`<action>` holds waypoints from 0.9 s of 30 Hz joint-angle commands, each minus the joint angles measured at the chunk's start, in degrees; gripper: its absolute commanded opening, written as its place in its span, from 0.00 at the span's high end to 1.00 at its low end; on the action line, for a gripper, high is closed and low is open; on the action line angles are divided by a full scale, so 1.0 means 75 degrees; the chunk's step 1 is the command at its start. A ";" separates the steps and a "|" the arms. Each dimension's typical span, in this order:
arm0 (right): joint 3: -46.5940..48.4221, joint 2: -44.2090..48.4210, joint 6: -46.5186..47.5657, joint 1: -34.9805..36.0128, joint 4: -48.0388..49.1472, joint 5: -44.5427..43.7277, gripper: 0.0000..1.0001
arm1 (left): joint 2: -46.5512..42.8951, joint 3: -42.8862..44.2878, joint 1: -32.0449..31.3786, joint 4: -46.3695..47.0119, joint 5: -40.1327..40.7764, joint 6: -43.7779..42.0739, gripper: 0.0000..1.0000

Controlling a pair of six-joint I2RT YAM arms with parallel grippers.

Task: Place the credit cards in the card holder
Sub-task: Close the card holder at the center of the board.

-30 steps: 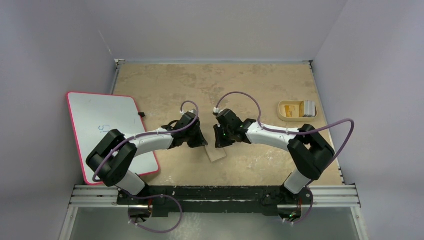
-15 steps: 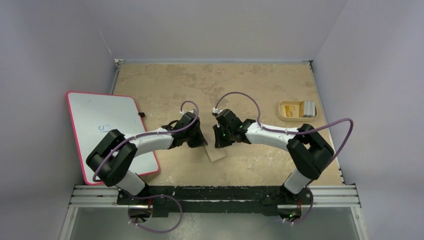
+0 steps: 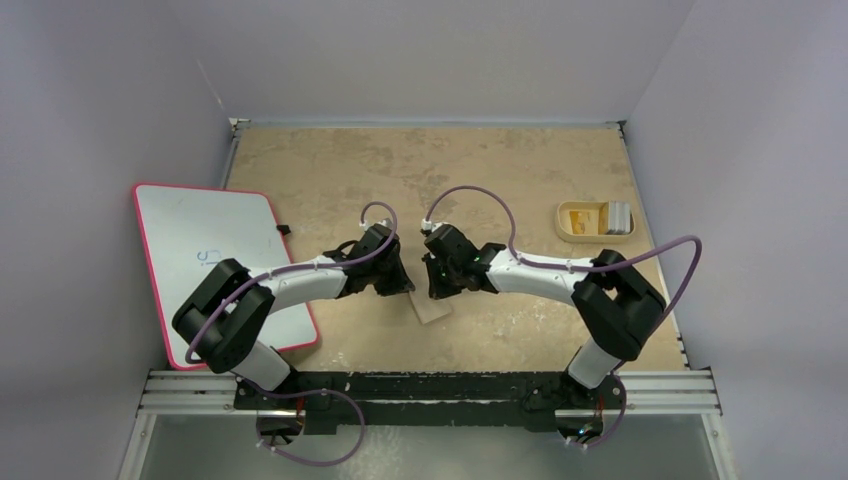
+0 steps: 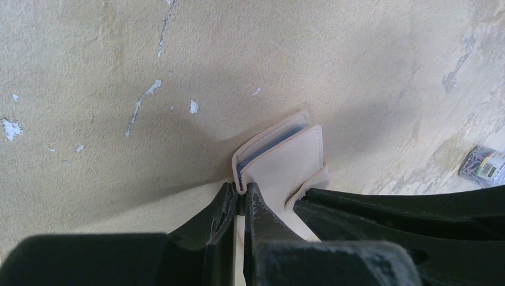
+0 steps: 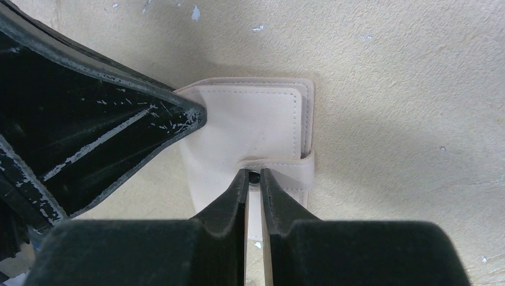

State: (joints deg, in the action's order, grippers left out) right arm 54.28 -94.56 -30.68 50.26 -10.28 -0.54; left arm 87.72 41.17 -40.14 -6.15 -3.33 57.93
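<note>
As tools [image 4: 241, 189] [image 5: 253, 174] pinch card holder [image 5: 250, 125], whiteboard ink [image 3: 208, 257] stays.

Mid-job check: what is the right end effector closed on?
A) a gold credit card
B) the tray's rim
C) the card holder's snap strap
C: the right wrist view shows the right end effector pinching the strap of the card holder, while the credit cards lie in the tray off to the side.
</note>
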 commanded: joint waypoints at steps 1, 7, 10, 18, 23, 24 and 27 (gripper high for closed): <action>-0.0352 -0.0438 -0.0373 0.0223 -0.0556 -0.0467 0.90 | -0.0224 0.0312 0.0022 0.0228 0.0155 0.0099 1.00; -0.0566 -0.0722 -0.0480 0.0234 -0.0435 -0.0495 0.90 | -0.0250 0.0220 0.0023 0.0373 0.0051 0.0178 0.94; -0.0573 -0.0770 -0.0535 0.0235 -0.0417 -0.0524 0.91 | -0.0395 0.0228 0.0020 0.0382 0.0049 0.0230 0.87; -0.0127 -0.0281 -0.0531 0.0206 -0.0502 -0.0394 0.88 | -0.1371 0.0617 0.0081 -0.0507 0.0907 0.0051 0.62; 0.0337 0.0809 -0.0630 0.0208 -0.0481 -0.0682 0.75 | -0.2221 0.1347 0.0082 -0.1799 0.1766 -0.0373 0.47; 0.0430 0.1111 -0.0635 0.0209 -0.0464 -0.0814 0.72 | -0.2419 0.1543 0.0085 -0.2047 0.1919 -0.0524 0.44; 0.0633 0.1957 -0.0634 0.0209 -0.0532 -0.1240 0.67 | -0.3017 0.2181 0.0079 -0.2827 0.2384 -0.1057 0.40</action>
State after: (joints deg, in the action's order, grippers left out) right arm 54.33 -89.62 -34.85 51.48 -13.10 -4.67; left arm 71.33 50.33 -39.86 -19.22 7.49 55.88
